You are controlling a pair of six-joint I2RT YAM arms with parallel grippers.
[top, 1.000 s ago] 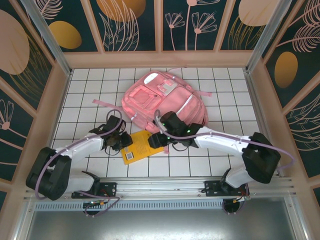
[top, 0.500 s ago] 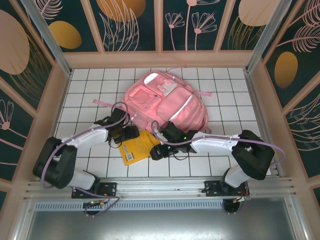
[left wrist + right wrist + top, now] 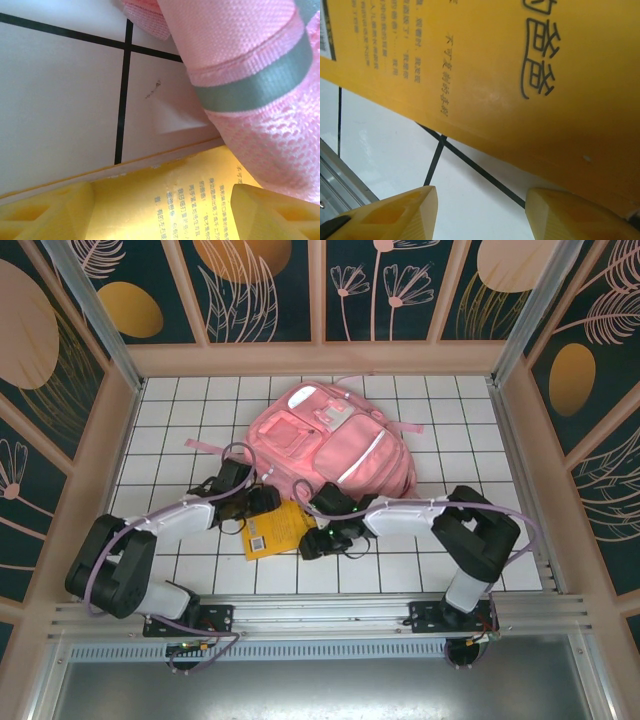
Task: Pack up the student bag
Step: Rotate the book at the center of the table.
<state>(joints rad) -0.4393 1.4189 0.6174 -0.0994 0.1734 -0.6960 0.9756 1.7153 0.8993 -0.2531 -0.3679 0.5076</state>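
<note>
Your left jaws and right jaws stand apart, flanking the yellow book [image 3: 272, 530] at mid-frame. It lies on the worktop [image 3: 170, 420] against the pink backpack [image 3: 330, 440].

White gridded table [image 3: 170, 430], leaf-patterned walls [image 3: 400, 290]

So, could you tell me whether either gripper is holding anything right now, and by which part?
Nothing looks held. The left gripper stands open over the flat yellow paperback book, and the right gripper is part-open at the book's edge.
</note>
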